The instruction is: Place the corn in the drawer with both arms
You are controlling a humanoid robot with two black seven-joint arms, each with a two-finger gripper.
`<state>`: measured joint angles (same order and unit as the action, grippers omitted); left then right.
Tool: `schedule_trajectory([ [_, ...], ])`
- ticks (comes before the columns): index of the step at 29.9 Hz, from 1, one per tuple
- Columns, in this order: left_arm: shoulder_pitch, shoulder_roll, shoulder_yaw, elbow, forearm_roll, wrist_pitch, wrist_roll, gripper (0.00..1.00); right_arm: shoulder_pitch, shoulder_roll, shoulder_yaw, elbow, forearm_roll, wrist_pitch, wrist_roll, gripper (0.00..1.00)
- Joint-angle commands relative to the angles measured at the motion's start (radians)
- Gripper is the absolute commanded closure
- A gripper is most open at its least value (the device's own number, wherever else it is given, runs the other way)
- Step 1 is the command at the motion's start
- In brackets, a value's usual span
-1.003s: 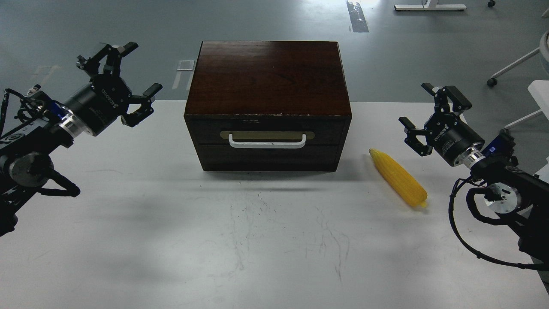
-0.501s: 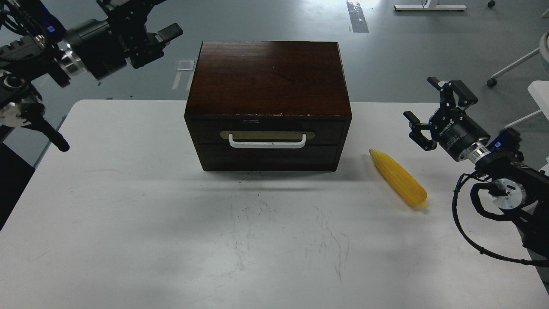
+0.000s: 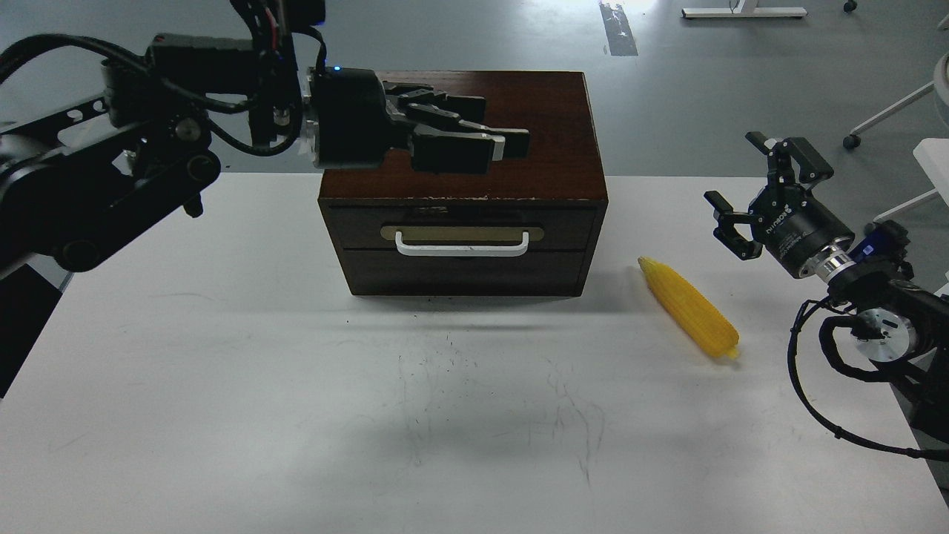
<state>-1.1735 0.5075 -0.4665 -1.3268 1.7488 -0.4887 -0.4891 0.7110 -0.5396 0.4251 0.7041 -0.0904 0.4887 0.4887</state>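
Note:
The corn (image 3: 689, 308) lies on the white table (image 3: 296, 386), right of the dark wooden box (image 3: 549, 126), its thin end pointing toward the box. The drawer (image 3: 460, 222) is pushed in flush, and its white bar handle (image 3: 462, 245) faces me. My left gripper (image 3: 504, 124) hovers over the box top with its fingers pointing right; they look apart and hold nothing. My right gripper (image 3: 734, 169) is open and empty, above and to the right of the corn.
The table's left edge runs near my left arm (image 3: 111, 185). A chair base (image 3: 890, 111) and a white object (image 3: 936, 159) stand off the table at the right. Loose cables (image 3: 808, 400) hang from my right arm.
My left arm has swung from the far left, up and rightward, until its gripper is over the box top. My right gripper has drifted slightly up and right. The corn and the drawer have not moved.

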Motion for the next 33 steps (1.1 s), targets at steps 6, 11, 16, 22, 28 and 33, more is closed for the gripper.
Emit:
schedule_trajectory([
  [6, -0.084, -0.055, 0.262, 0.014, 0.302, 0.0, 0.0, 0.01, -0.005, -0.01, 0.001, 0.0, 0.0, 0.0, 0.0, 0.0],
  [11, -0.116, -0.095, 0.308, 0.049, 0.415, 0.0, 0.0, 0.01, -0.007, -0.019, 0.001, 0.002, 0.0, 0.0, 0.0, 0.0],
  [16, -0.147, -0.13, 0.379, 0.081, 0.433, 0.0, 0.0, 0.01, -0.01, -0.02, 0.001, 0.002, 0.0, 0.0, 0.0, 0.0],
  [22, -0.158, -0.142, 0.424, 0.101, 0.433, 0.0, 0.0, 0.01, -0.011, -0.028, 0.003, 0.003, 0.001, 0.0, 0.0, 0.0],
  [28, -0.156, -0.147, 0.456, 0.126, 0.433, 0.022, 0.0, 0.01, -0.011, -0.029, 0.003, 0.005, 0.001, 0.0, 0.0, 0.0],
  [33, -0.153, -0.147, 0.479, 0.142, 0.433, 0.027, 0.0, 0.01, -0.01, -0.029, 0.003, 0.006, 0.001, 0.0, 0.0, 0.0],
])
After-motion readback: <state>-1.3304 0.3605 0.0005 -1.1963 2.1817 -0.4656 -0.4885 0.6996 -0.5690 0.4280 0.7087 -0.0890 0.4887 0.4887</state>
